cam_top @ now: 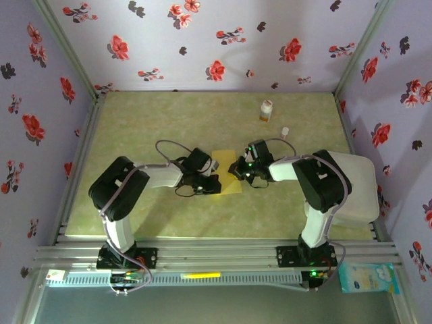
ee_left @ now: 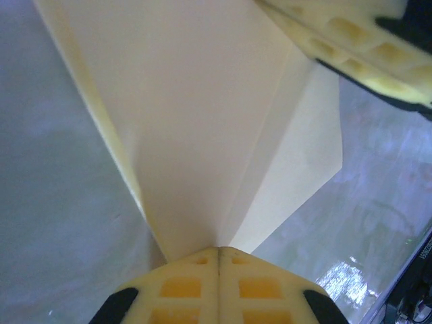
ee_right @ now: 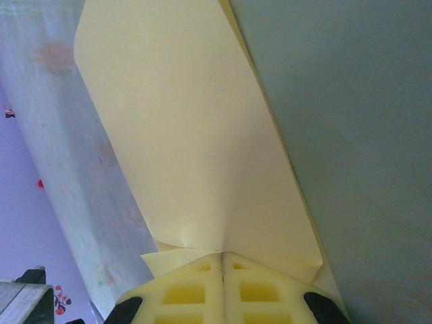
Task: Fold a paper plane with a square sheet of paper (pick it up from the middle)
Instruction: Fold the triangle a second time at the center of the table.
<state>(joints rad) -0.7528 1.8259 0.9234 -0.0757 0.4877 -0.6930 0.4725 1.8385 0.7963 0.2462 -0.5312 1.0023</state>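
1. Floral lilac walls are noted round a pale green table. A bottle stands upright toward the table's far edge and is taken as the reference.
2. The paper is found left of the bottle and nearer the arm bases, about mid-table, between the two grippers.
3. The left gripper is placed left of the bottle and further toward the bases, at the paper's left edge. In the left wrist view its fingers are seen pressed together, with a point of the paper pinched between them.
4. The right gripper is placed just left of the bottle's line and nearer the bases, at the paper's right edge. In the right wrist view its fingers are likewise closed on the paper's edge.
5. Creases are recorded in the left wrist view. Folds fan out from the pinch, and a layered flap with an angled corner lies to the right.
6. The paper touches the table.
7. A small white cap is noted just right of the bottle, slightly nearer the bases.
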